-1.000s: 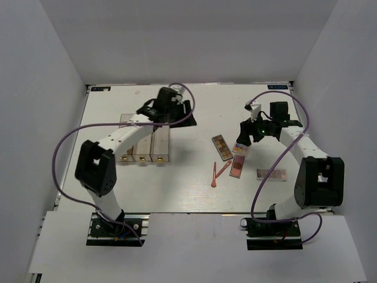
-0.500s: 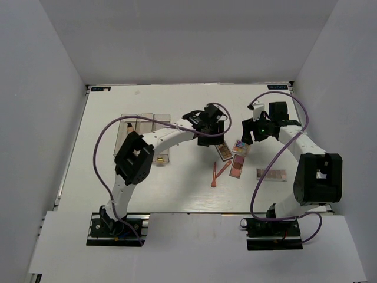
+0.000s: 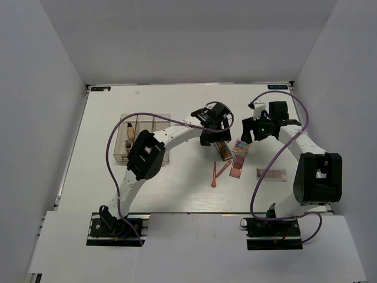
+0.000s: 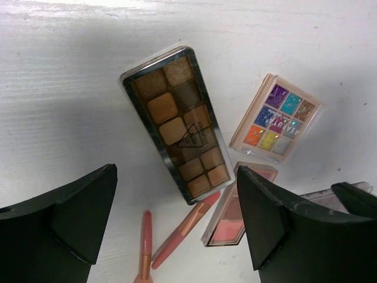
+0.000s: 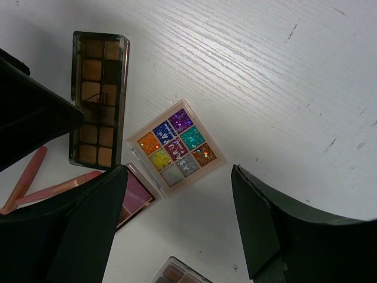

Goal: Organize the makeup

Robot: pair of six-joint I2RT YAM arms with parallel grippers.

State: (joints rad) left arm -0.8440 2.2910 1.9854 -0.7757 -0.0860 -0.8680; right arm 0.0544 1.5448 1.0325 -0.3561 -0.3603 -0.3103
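Both arms are parked over the loose pile right of centre on the white table (image 3: 177,188), well apart from the clear three-compartment plastic organizer (image 3: 147,125) on the left. Left gripper (image 4: 175,177) is released and empty, hovering above the long brown-toned eyeshadow palette (image 4: 177,127). Its fingers sit either side of the palette's narrow width, which I read as lining up to pinch across the short axis, since the long axis wouldn't fit the span. Right gripper (image 5: 179,171) is also spread wide with nothing in it, and it hangs over the square multicolour glitter palette (image 5: 177,147). That palette's lower corner meets the pink blush-toned palette (image 4: 232,215); I can't tell whether it's touching or overlapping. Two thin orange-pink sticks (image 4: 179,230) lie just beside the brown palette's near end, one of them at its corner, so a low approach could nudge them. The mauve palette (image 3: 271,174) lies flat on the right side of the pile. Two bottles are in the organizer's leftmost compartment; I can't resolve the other compartments. My read is that sorting is early, with the palettes and sticks all outside. The wrists are close together, so I'd move one arm at a time.
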